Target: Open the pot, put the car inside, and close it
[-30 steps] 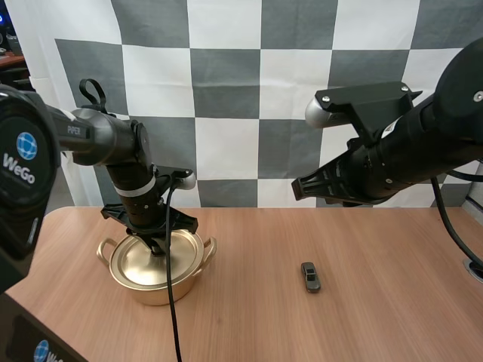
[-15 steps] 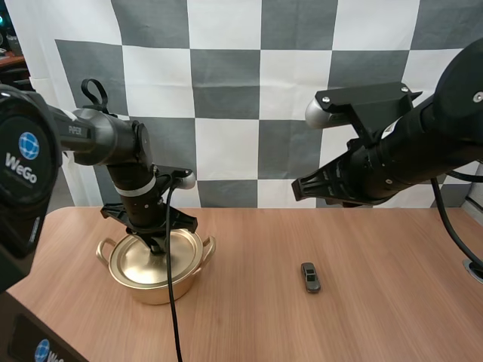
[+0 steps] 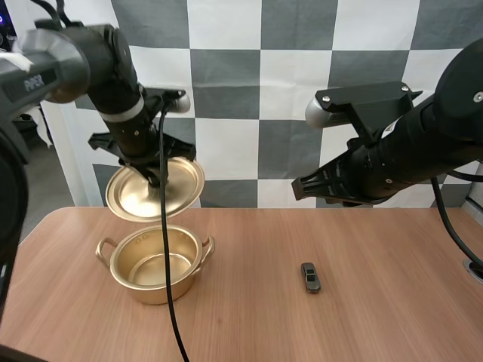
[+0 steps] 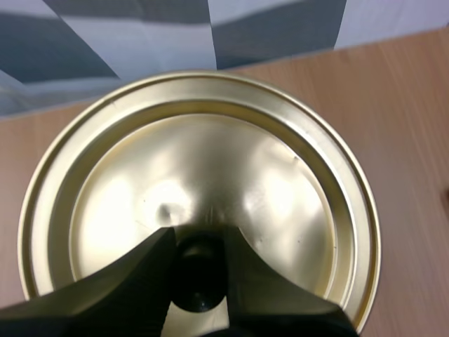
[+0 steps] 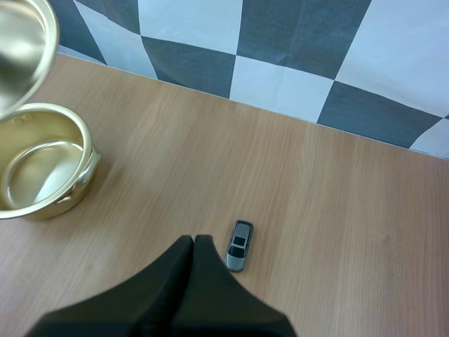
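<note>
Your left hand (image 4: 199, 246) grasps the lid (image 3: 128, 197) by its knob (image 4: 199, 281), tilted above the open pot (image 3: 158, 292). The pot stands on the worktop (image 3: 377, 317), its bare bottom showing. The car (image 3: 310, 277) lies on the worktop, well apart. Your right hand (image 5: 193, 242) hangs clenched on nothing, above the worktop near the car.

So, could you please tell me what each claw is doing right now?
Left claw: closed on the lid, held above the pot.
Right claw: closed, holding nothing.
</note>
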### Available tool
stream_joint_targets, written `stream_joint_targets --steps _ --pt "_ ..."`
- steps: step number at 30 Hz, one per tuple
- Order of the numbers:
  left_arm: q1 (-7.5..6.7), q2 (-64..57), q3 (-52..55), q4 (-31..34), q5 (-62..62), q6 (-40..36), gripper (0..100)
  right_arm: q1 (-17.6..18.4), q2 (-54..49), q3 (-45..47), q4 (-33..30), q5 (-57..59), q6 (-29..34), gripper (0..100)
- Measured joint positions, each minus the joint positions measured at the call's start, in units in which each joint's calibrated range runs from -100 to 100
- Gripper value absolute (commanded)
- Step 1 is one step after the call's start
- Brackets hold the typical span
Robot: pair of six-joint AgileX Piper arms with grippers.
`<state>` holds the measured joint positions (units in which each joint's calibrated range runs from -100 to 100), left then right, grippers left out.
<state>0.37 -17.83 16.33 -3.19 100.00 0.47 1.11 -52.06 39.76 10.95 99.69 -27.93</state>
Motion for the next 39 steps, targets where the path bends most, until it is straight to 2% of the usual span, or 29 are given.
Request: stream_joint_targets --steps 8,15,21,27,31,39 --pt "0.0 -12.2 -16.3 0.1 0.0 -0.1 0 0.0 0.0 0.0 -0.5 -2.5 0.0 0" --pt "0.0 -23.1 -19.7 0.1 0.0 -0.1 0 0.0 0.0 0.0 -2.4 -4.7 0.0 0" --pt "0.0 -34.6 -16.9 0.1 0.0 -1.0 0 0.0 3.2 0.0 -6.7 -8.2 1.1 0" --pt "0.0 -41.1 -11.8 0.1 -0.2 -1.0 0 0.0 8.3 0.0 -6.9 -8.5 1.2 0" --pt "0.0 -48.0 -4.0 0.1 0.0 -0.8 0 0.0 19.5 0.0 -6.7 -7.3 3.0 0" --pt "0.0 -50.5 2.6 0.1 0.0 -0.6 0 0.0 34.9 0.0 -4.5 -8.0 3.2 0"
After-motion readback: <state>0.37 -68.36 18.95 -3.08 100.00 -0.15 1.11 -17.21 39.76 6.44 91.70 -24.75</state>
